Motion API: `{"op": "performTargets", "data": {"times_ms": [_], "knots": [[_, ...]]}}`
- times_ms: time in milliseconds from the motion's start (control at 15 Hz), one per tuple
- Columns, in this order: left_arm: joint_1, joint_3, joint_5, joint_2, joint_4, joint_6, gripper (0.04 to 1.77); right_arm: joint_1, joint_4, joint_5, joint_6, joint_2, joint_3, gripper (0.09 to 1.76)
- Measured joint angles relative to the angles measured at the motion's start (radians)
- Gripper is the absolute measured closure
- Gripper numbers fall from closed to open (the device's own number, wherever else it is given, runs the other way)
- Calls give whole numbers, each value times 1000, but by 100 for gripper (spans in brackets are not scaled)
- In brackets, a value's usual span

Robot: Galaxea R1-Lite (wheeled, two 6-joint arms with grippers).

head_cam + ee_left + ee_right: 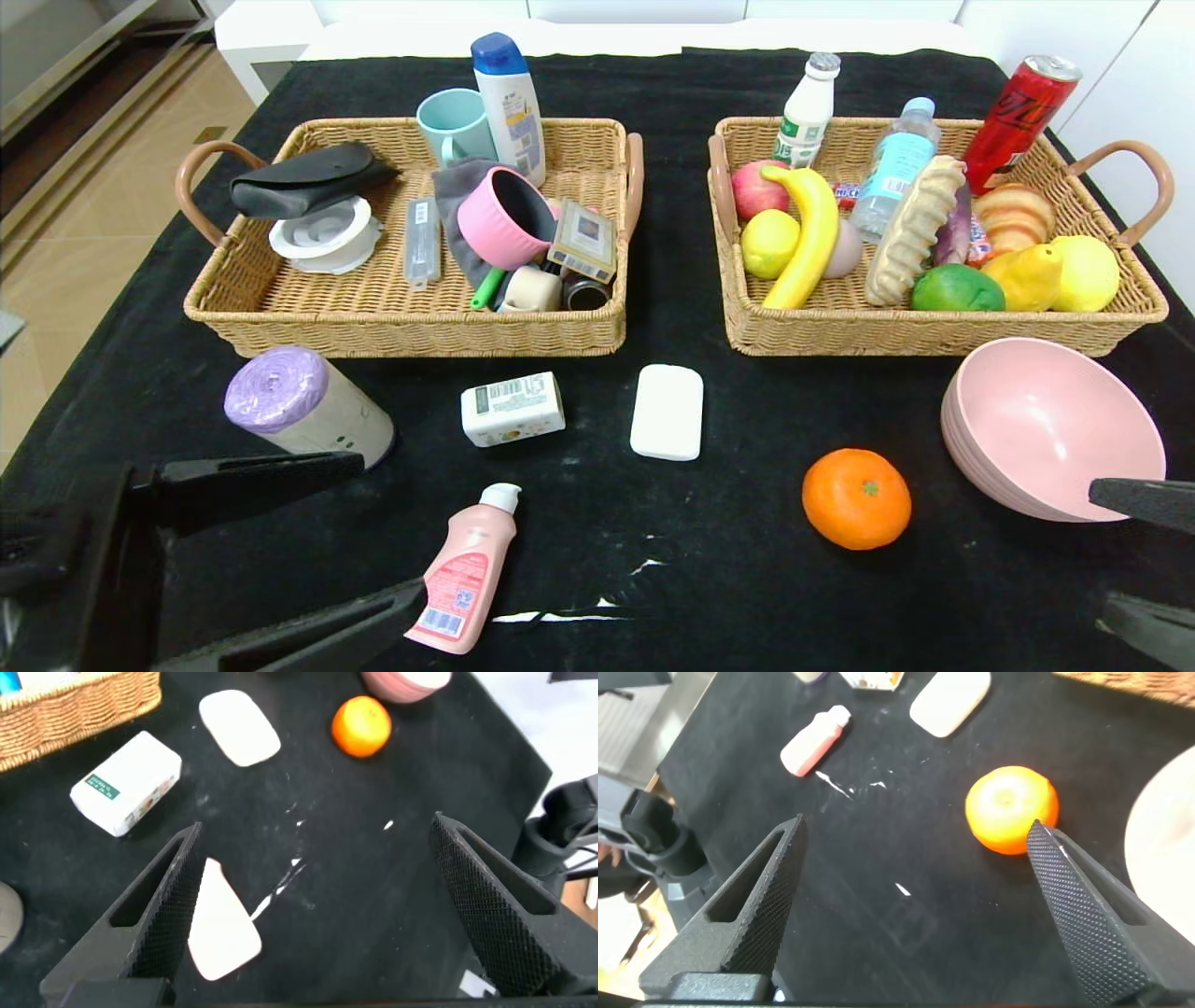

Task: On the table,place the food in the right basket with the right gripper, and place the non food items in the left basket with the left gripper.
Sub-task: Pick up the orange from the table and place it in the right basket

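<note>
On the black table (pixel 709 579), an orange (pixel 856 497) and a green-printed white box (pixel 513 408) lie in front of the baskets. With them are a plain white bar (pixel 667 412), a pink bowl (pixel 1053 441), a pink bottle (pixel 464 570) and a purple-ended grey roll (pixel 303 403). My left gripper (pixel 392 525) hangs open at the near left, the bottle (pixel 222 922) just beside one finger. At the near right my right gripper (pixel 1100 549) is open too, with the orange (pixel 1010 807) well clear of its fingertips. Neither holds anything.
The left basket (pixel 280 308) holds a cup, shampoo bottle, pink mug, black pouch and small items. Fruit, drink bottles, a red can and bread fill the right basket (pixel 934 331). The table's left edge drops to a tan floor.
</note>
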Motion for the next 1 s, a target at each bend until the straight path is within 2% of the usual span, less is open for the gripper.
{"op": "performTargets", "data": {"times_ms": [200, 733, 1000], "knots": [[0, -14, -1, 28, -1, 0, 9, 19, -42, -5, 0, 60, -21, 14], [1, -20, -1, 52, -2, 1, 9, 81, -56, -97, -1, 145, -46, 14], [0, -17, -1, 50, -1, 22, 9, 115, -26, -291, 0, 178, -77, 14]]}}
